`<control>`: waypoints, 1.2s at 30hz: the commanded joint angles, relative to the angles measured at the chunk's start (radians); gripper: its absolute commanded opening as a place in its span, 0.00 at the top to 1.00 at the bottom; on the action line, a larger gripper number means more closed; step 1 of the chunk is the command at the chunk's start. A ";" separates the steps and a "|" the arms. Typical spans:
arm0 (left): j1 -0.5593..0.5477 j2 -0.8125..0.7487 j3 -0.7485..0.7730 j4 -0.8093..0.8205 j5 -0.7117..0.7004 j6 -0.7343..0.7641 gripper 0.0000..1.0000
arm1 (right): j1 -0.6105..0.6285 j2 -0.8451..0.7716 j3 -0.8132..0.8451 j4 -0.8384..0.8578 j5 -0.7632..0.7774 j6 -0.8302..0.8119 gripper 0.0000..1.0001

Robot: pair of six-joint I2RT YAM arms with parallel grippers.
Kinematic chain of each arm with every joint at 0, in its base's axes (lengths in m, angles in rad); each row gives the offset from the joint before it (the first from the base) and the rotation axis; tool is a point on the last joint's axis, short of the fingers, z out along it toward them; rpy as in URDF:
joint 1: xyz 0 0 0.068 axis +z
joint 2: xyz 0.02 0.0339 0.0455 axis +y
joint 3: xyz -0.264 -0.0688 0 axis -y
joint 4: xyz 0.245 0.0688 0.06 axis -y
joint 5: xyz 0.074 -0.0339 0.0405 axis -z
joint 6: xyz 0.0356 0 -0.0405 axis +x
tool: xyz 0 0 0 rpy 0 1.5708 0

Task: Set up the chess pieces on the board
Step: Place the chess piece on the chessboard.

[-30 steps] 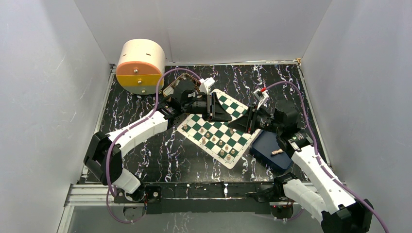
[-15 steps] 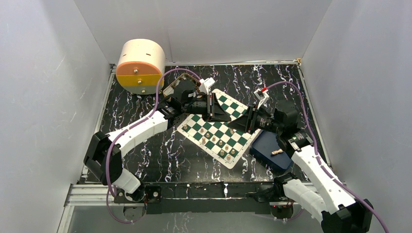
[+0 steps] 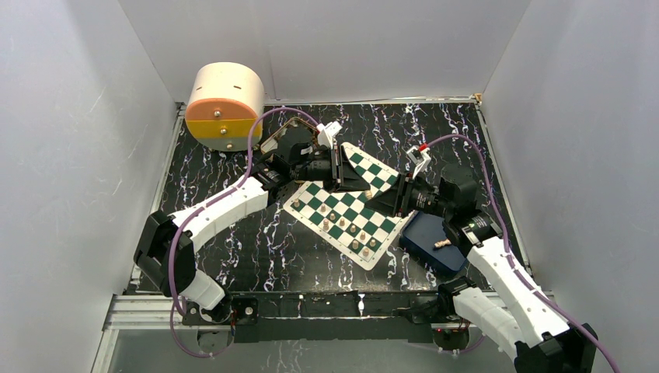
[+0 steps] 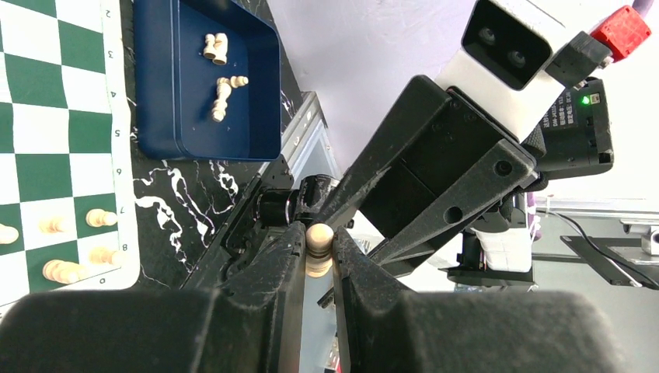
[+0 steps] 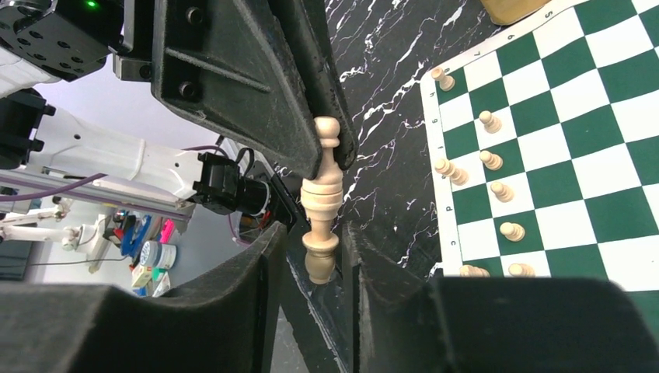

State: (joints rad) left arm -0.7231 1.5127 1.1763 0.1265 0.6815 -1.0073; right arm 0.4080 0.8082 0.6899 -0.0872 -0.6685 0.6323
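Observation:
The green and white board [image 3: 373,260] lies in the middle of the table, with several tan chess pieces [image 3: 353,230] on its near rows. My left gripper [image 3: 364,189] is shut on the top of one tall tan piece [image 4: 319,236] and holds it in the air above the board's right side. My right gripper [image 3: 374,203] meets it tip to tip. In the right wrist view the same piece [image 5: 322,183] hangs between my right gripper's [image 5: 311,242] fingers. They stand apart, with a gap showing beside its base.
A dark blue tray [image 3: 420,239] with a few loose pieces [image 4: 221,85] sits just right of the board, under the right arm. A round cream and orange drum [image 3: 225,105] stands at the back left. White walls close in three sides.
The right arm has barely moved. The left gripper has stayed in place with the piece in it.

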 commanded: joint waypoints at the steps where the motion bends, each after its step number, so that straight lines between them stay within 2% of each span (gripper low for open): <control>1: -0.003 -0.057 0.032 0.022 -0.028 0.015 0.92 | 0.005 -0.028 -0.001 0.024 -0.025 0.004 0.64; 5: 0.007 -0.065 0.029 0.010 -0.061 0.047 0.92 | 0.004 -0.033 -0.005 0.005 -0.017 -0.004 0.73; 9: 0.033 -0.080 0.050 -0.078 -0.137 0.151 0.93 | 0.004 -0.036 -0.010 -0.028 0.003 -0.022 0.75; 13: 0.050 -0.098 0.098 -0.229 -0.290 0.301 0.93 | 0.005 -0.044 -0.018 -0.046 0.020 -0.029 0.76; 19: 0.054 -0.128 0.091 -0.323 -0.563 0.526 0.92 | 0.004 -0.046 -0.012 -0.066 0.030 -0.046 0.77; 22: 0.053 -0.156 0.014 -0.282 -0.743 0.611 0.92 | 0.005 -0.048 0.000 -0.079 0.032 -0.056 0.77; 25: 0.053 -0.165 -0.068 -0.233 -0.849 0.659 0.91 | 0.005 -0.055 0.007 -0.094 0.037 -0.066 0.77; 33: 0.053 -0.040 -0.160 -0.134 -0.900 0.669 0.90 | 0.003 -0.067 0.003 -0.093 0.036 -0.066 0.76; 36: 0.053 0.008 -0.200 -0.047 -0.876 0.666 0.90 | 0.005 -0.069 0.012 -0.097 0.034 -0.068 0.76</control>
State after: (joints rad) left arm -0.6697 1.4837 1.0187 -0.0303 -0.1566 -0.3611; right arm 0.4080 0.7532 0.6693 -0.2031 -0.6308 0.5774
